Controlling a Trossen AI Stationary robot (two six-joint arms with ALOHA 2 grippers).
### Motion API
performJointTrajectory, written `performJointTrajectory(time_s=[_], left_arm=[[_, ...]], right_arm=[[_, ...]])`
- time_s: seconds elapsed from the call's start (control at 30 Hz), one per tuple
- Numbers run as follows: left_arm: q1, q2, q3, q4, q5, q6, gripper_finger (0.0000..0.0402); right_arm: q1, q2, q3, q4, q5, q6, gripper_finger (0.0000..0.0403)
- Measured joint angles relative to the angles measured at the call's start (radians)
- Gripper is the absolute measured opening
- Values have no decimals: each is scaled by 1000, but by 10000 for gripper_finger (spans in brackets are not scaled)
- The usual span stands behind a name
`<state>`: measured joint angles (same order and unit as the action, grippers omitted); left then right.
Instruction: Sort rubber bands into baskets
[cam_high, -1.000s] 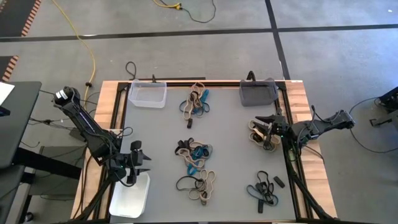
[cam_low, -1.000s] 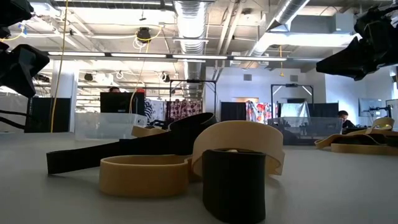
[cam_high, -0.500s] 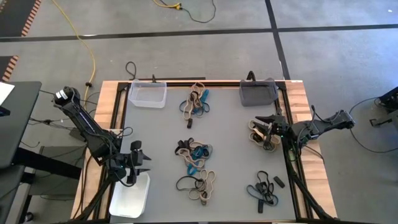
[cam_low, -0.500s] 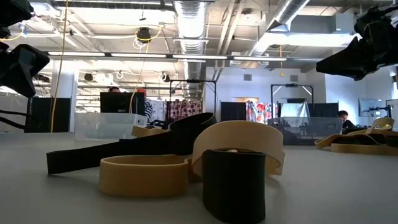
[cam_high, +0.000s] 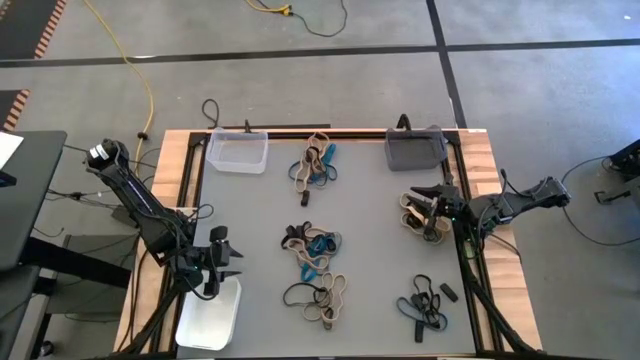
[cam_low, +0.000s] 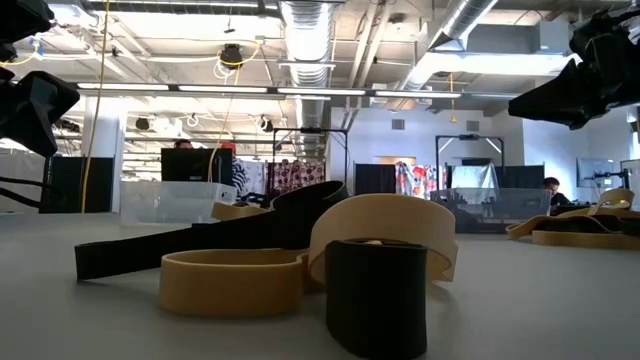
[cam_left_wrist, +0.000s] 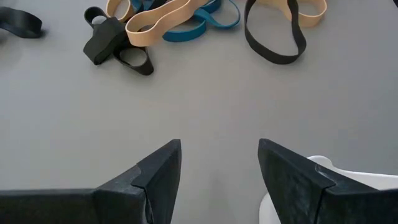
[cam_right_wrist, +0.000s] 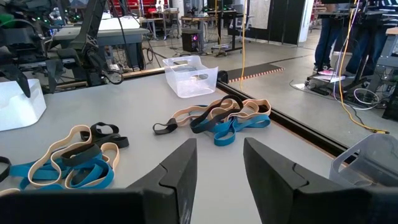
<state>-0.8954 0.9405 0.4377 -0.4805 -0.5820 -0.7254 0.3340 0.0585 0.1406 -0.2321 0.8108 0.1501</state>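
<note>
Rubber bands (cam_high: 315, 295) unsorted: five loose heaps on the grey table (cam_high: 250, 210), none seen in a basket.

Nearest the front edge, two mixed heaps and the white basket (cam_high: 205, 325), bare as far as can be told; just beside it, the left gripper (cam_left_wrist: 219, 149), fingers half open, gripping nothing. Mid-table, a black, tan and teal tangle; off at the right side, the right gripper (cam_right_wrist: 219, 146) poised at a tan-and-black heap, fingers parted, nothing visible between them. At the far edge, a fifth heap between the clear basket (cam_high: 238, 152) and the dark grey basket (cam_high: 416, 150), both seemingly bare. By the look of it, sorting barely begun, nearly everything left to do.
</note>
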Motion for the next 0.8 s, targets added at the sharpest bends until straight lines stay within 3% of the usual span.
performJointTrajectory(time_s=[0.8], left_arm=[[0,0,0,0,0,0,206]], right_arm=[[0,0,0,1,-1,34,159]])
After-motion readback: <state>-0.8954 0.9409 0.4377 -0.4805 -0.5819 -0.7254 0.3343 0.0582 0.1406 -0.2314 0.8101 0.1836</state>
